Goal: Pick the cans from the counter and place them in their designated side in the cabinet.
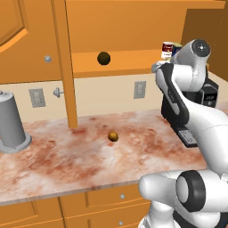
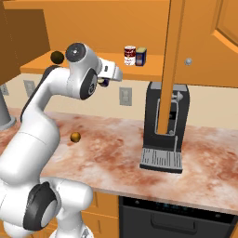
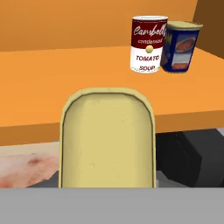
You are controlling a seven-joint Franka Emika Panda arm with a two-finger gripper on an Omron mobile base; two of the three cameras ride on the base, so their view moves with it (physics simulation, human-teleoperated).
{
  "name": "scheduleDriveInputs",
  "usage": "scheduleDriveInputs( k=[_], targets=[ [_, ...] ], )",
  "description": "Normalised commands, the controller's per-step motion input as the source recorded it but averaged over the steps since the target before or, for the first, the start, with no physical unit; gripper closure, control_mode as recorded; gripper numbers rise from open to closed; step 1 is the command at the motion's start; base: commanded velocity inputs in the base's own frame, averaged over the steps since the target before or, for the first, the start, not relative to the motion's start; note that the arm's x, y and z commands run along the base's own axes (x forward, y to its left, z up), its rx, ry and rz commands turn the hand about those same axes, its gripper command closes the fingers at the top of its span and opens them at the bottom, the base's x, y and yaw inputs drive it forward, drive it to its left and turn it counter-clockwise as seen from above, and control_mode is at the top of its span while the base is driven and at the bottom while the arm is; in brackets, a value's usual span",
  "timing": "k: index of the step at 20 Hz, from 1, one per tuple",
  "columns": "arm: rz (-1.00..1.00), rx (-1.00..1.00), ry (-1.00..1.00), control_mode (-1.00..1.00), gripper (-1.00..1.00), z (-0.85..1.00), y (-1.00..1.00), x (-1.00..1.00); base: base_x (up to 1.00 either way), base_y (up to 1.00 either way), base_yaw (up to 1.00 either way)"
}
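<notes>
- While the arm reached up toward the cabinet (image 1: 40,53), the gripper (image 2: 103,82) sat just below the front edge of the orange shelf (image 3: 57,74), and its fingers pinched a can (image 3: 107,138) whose yellowish top faced the hand camera.
- That held can showed in the right base view as a small dark blue shape (image 2: 105,82) tucked under the white hand.
- On the shelf stood 2 more cans: a red-and-white soup can (image 3: 148,43) and a dark blue can (image 3: 180,46) with a yellowish top, upright, touching or nearly so, the blue one to the right of the red one in the hand view.
- Both were near the shelf's right end in the left base view, partly behind the arm.
- A dark ball (image 1: 103,58) rested on the same shelf, well apart from the 2 cans.
- A small brown ball (image 1: 113,136) lay on the marbled bench (image 1: 58,160), out in the open.
- A tall grey cylinder (image 1: 12,122) stood at the bench's left end.
- A black coffee machine (image 2: 165,128) stood on the bench against the wall, partly behind an open cabinet door (image 2: 168,65).
</notes>
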Motion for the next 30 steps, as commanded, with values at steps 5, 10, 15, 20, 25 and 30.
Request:
scheduleDriveInputs(
  k=[5,10,15,20,25,30],
  targets=[
    [0.0,0.0,0.0,-1.0,1.0,0.2,-0.08,0.25,0.0,0.0,0.0],
    [0.0,0.0,0.03,-1.0,1.0,0.11,-0.08,0.29,0.0,0.0,0.0],
    [0.0,0.0,0.04,-1.0,1.0,0.06,-0.04,0.29,0.0,0.0,0.0],
    [0.0,0.0,0.06,-1.0,1.0,0.0,-0.02,0.37,0.0,0.0,0.0],
    [0.0,0.0,0.07,-1.0,1.0,0.0,-0.01,0.37,0.0,0.0,0.0],
    [0.0,0.0,0.02,-1.0,1.0,-0.04,0.0,0.37,0.0,0.0,0.0]
  ],
)
